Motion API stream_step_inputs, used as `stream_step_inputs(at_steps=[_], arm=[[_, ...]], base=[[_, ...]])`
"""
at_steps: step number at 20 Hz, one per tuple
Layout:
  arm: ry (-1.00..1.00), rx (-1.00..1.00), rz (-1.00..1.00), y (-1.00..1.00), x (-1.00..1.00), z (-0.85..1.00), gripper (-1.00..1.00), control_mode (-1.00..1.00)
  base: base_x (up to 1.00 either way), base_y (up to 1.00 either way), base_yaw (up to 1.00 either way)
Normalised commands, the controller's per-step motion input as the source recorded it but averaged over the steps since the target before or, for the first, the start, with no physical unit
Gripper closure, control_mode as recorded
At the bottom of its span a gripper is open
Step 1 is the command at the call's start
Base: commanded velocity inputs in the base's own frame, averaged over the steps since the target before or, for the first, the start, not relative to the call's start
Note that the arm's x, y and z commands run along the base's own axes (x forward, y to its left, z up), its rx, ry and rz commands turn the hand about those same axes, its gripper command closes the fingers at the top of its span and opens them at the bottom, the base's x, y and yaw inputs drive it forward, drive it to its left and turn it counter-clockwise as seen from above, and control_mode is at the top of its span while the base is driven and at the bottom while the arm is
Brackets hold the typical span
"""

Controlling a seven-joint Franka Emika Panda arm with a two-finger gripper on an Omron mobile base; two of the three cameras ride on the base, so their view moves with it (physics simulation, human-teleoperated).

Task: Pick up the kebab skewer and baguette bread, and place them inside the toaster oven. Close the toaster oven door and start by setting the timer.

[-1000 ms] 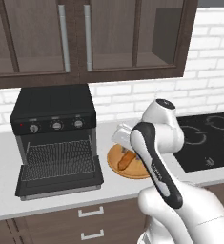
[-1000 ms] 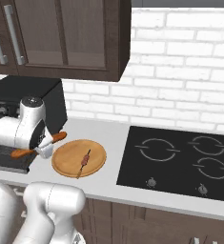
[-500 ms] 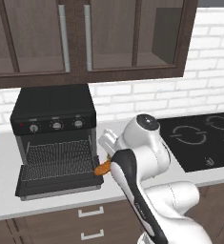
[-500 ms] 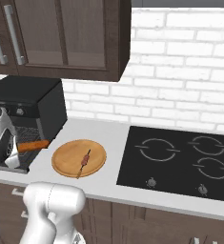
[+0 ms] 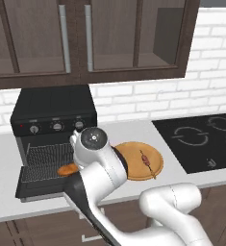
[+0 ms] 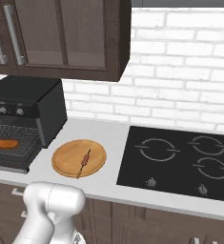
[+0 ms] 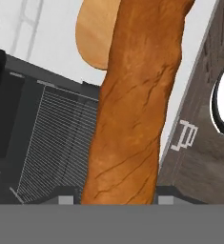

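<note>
The orange-brown baguette bread (image 7: 132, 105) runs up the middle of the hand view, and my gripper (image 7: 114, 198) is shut on it. The loaf (image 5: 68, 169) hangs at the mouth of the black toaster oven (image 5: 54, 108), over the front of the wire rack (image 5: 47, 158); whether it touches the rack I cannot tell. From the right side the baguette bread (image 6: 4, 143) lies across the rack. The toaster oven door (image 5: 40, 189) is dropped open. The kebab skewer (image 5: 147, 162) lies on the round wooden plate (image 5: 129, 151), to the right of my arm.
Three knobs (image 5: 56, 127) sit in a row above the oven opening. A black cooktop (image 6: 180, 159) takes up the counter to the right of the wooden plate (image 6: 66, 159). Dark wall cabinets (image 5: 90, 38) hang above. Drawer fronts lie below the counter edge.
My arm has swung left from the wooden plate to the oven mouth, carrying the baguette with it. The skewer and plate stayed put.
</note>
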Motion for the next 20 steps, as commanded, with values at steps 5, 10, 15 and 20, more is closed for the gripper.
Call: stream_step_inputs(at_steps=[5,10,15,20], arm=[[-0.03,0.03,-0.13,0.1,0.38,0.05,1.0,-1.0],[0.0,0.01,-0.01,0.07,0.48,-0.06,1.0,-1.0],[-0.02,0.0,-0.04,0.3,0.22,-0.2,1.0,-1.0],[-0.03,0.0,-0.07,0.4,0.27,-0.15,1.0,-1.0]], base=[[0.0,0.0,0.0],[0.0,0.0,0.0],[0.0,0.0,0.0],[0.0,0.0,0.0]])
